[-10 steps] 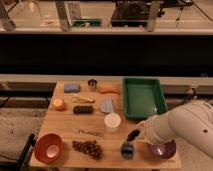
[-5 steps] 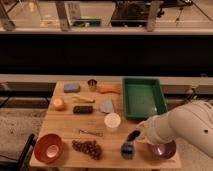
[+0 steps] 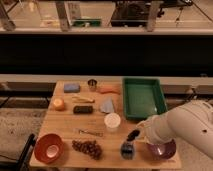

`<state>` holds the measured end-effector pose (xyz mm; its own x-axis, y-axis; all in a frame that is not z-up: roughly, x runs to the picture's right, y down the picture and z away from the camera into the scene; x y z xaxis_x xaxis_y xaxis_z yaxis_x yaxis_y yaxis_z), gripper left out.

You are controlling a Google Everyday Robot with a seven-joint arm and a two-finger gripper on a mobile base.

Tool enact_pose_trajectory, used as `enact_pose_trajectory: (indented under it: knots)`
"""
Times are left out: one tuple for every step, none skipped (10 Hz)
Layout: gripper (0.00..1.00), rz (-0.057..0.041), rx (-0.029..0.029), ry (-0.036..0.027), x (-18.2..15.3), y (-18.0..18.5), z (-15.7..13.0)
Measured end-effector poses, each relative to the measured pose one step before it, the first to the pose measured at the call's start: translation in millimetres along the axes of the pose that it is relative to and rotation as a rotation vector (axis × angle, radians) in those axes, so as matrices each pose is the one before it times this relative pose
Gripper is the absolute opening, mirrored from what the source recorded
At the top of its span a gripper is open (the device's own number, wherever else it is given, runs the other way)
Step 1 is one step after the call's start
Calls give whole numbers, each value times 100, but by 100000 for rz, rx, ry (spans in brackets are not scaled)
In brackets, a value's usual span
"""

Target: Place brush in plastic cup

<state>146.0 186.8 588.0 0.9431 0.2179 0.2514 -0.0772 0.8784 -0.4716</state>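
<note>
Fingers of the gripper (image 3: 136, 132) were opening beside the short stubby brush with a black handle and dark bristle head (image 3: 132, 136), which hung tilted at the end of the white arm, near the front right of the wooden table (image 3: 62, 120). The brush sat just above and slightly right of the small round blue-grey plastic cup (image 3: 127, 149); whether its bristles were already touching the rim could not be told.

Judging from this, the step in hand was the release. To do it well, the brush should have been brought over the middle of the cup's mouth and turned closer to upright, since a tilted entry could catch the rim and tip so light a cup. The descent should have been slow, with the grip let go only once the head was well inside. The white round cup (image 3: 112, 121) to the left and the purple bowl (image 3: 162, 149) to the right both stood near, so the withdrawal would best go straight up.
</note>
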Motion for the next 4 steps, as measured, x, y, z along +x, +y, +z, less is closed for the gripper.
enact_pose_trajectory:
  knots:
    - [78, -491, -95, -4, -292, -28, 139]
    - [80, -489, -467, 661, -30, 175, 93]
    - [80, -107, 255, 33, -86, -61, -48]
    - [80, -2, 334, -117, -67, -66, -6]
